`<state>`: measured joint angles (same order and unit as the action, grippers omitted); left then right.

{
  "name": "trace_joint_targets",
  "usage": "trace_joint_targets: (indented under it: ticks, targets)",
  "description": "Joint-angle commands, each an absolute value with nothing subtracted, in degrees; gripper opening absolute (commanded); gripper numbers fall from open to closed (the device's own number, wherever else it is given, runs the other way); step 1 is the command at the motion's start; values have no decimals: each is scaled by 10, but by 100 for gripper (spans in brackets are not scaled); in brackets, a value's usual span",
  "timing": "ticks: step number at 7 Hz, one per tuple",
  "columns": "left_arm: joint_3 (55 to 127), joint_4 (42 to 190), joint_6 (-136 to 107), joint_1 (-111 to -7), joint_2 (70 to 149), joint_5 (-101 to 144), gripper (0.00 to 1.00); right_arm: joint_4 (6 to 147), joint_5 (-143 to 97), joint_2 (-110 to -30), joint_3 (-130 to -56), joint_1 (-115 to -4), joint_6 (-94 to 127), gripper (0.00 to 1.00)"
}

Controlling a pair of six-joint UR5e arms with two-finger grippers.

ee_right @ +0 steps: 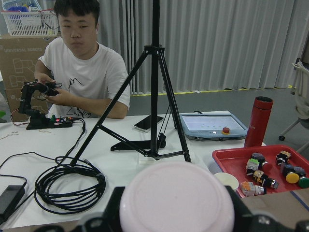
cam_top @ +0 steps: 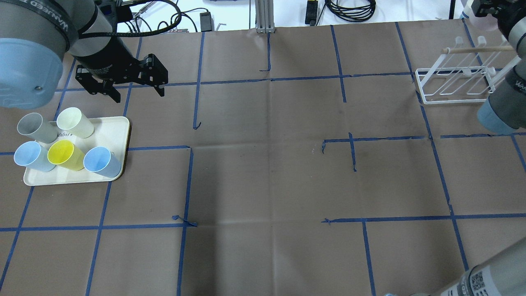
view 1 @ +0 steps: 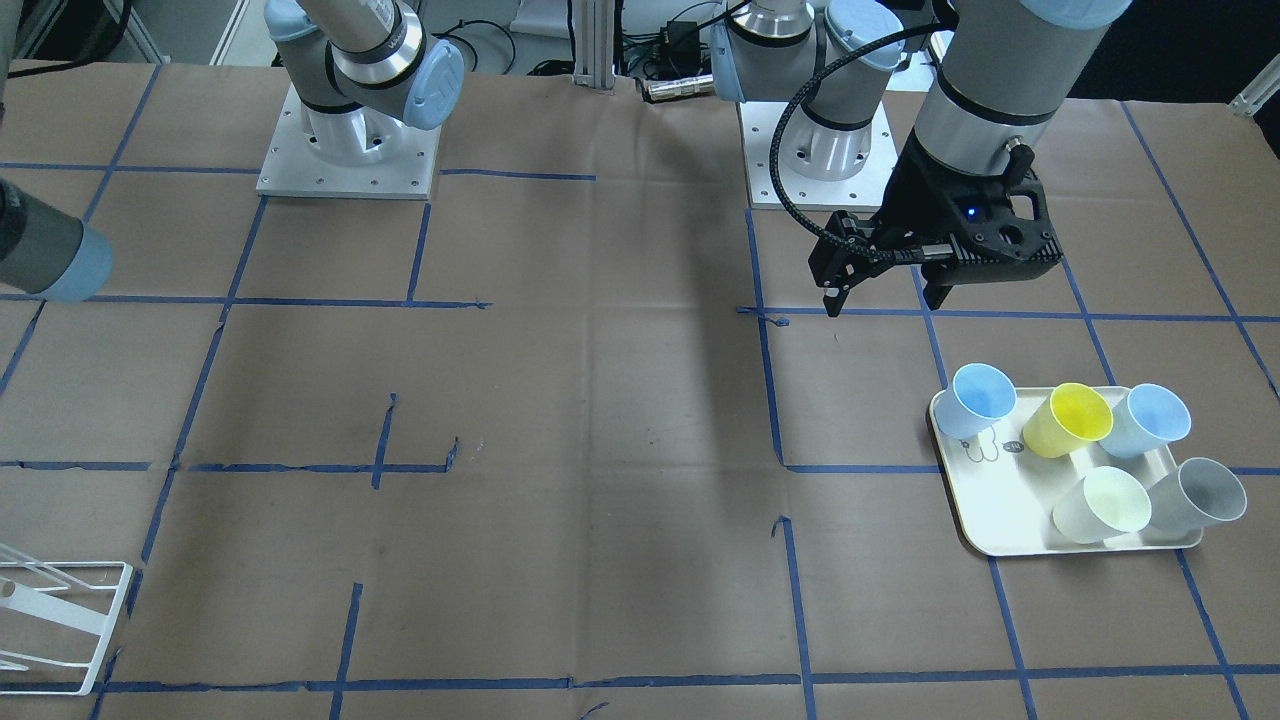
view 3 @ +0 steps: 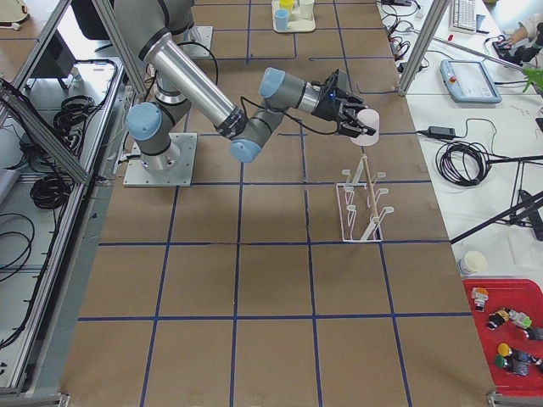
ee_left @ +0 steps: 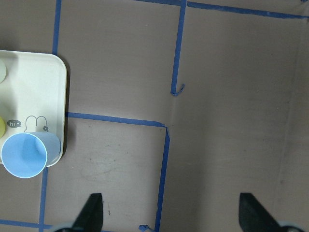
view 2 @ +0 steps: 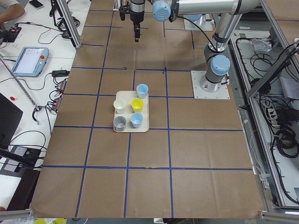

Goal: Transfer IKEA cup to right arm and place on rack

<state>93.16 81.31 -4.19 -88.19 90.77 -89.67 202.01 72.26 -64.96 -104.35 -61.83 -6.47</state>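
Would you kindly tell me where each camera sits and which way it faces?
Front-facing: across the table, facing the robot; left claw beside tray.
Overhead: behind the robot, looking down; left claw, right arm.
Exterior left: table's left end, along it; left arm.
Exterior right: opposite end; right claw holds pink cup by rack.
Left wrist: straight down; its fingertips, tray corner.
Right wrist: outward at operator; pink cup.
Shared: front-facing and overhead both show tray, left claw.

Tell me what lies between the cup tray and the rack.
Nothing but brown paper with blue tape lines between tray and rack, per the overhead view.
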Motion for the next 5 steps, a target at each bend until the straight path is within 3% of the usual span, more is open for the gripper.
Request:
trace_joint_targets:
  ticks: [1, 5]
  targets:
    - [934, 814, -38, -882, 905, -895, 99, 2013, 693, -583, -980, -619, -63, 26]
    - [949, 818, -3, -881, 895, -895, 99, 1996, 683, -540, -968, -620, -61, 26]
